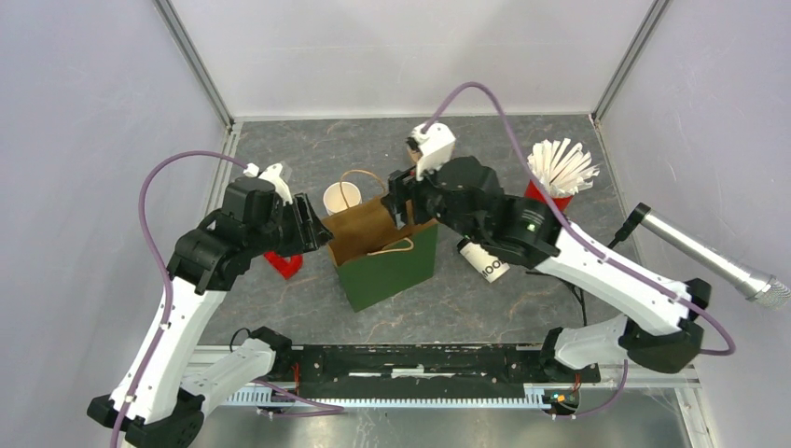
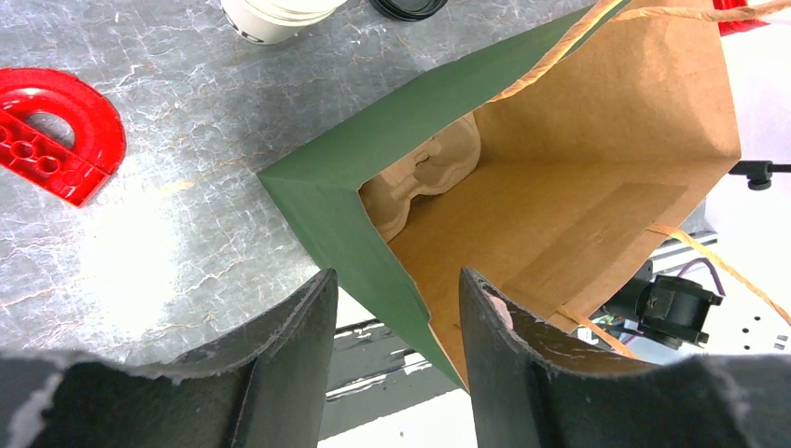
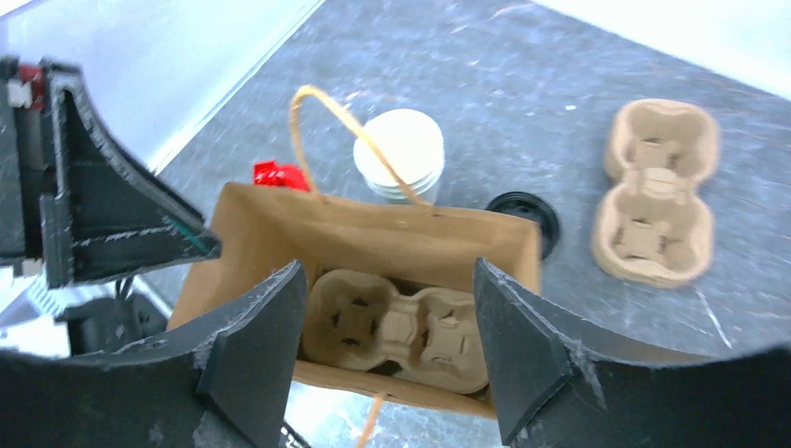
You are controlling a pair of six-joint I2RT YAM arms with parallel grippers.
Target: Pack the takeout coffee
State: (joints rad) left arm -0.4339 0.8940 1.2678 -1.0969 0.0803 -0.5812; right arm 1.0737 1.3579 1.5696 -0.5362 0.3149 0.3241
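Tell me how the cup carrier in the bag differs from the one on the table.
The carrier in the bag sits inside the green paper bag; the carrier on the table lies in the open. The first is partly hidden, the second shows whole. Both are empty tan two-cup pulp trays.

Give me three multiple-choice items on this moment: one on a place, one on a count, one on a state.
1. One cup carrier lies:
A. under the bag
B. inside the paper bag
C. on top of a cup

2. How many carriers show in the right wrist view?
A. one
B. two
C. four

3. The right gripper is:
A. open and empty
B. shut on a bag handle
C. shut on a cup

Answers:
1. B, it rests on the bag's floor, seen through the open mouth.
2. B, one is in the bag and a second carrier lies on the table.
3. A, its fingers stand wide apart above the bag with nothing held between them.
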